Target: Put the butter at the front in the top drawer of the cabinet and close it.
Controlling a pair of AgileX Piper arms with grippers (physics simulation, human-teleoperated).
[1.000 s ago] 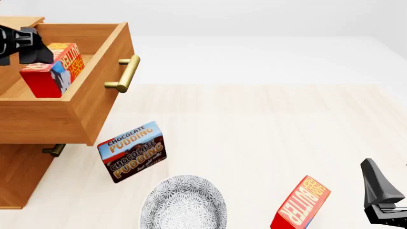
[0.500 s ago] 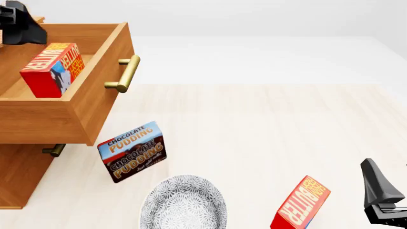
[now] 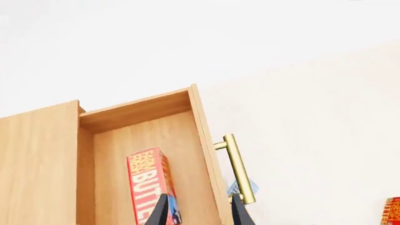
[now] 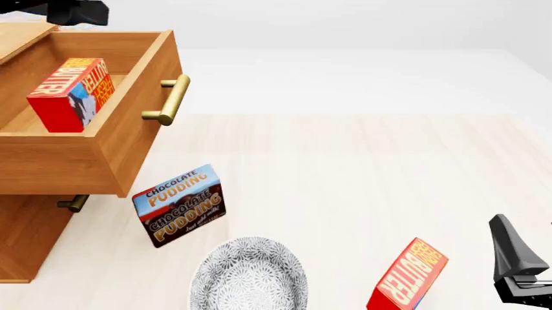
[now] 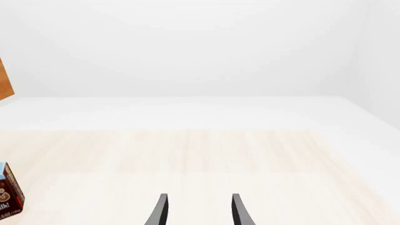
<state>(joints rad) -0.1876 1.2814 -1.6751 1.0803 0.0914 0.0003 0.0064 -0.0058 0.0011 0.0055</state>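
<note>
Above top drawer [image 4: 86,155], left arm's fingers [image 3: 164,213] parted, butter [image 4: 71,93] released; right fingers [image 5: 239,211] parted.

Butter [image 4: 71,93] was a small red-and-orange carton with "BUTTER" lettering and a blue side panel, standing tilted on the plain wood floor of the top drawer [image 4: 129,139]. Nothing gripped it. Drawer was pulled fully out from the cabinet [image 4: 26,239], honey-brown wood, brass bar handle [image 4: 169,100] on its front face. Left wrist view showed the same carton [image 3: 150,185] upright-ish inside the open drawer [image 3: 198,136], near the handle-side front wall but not clearly touching it. Cabinet body sat at the table's left edge.
</note>
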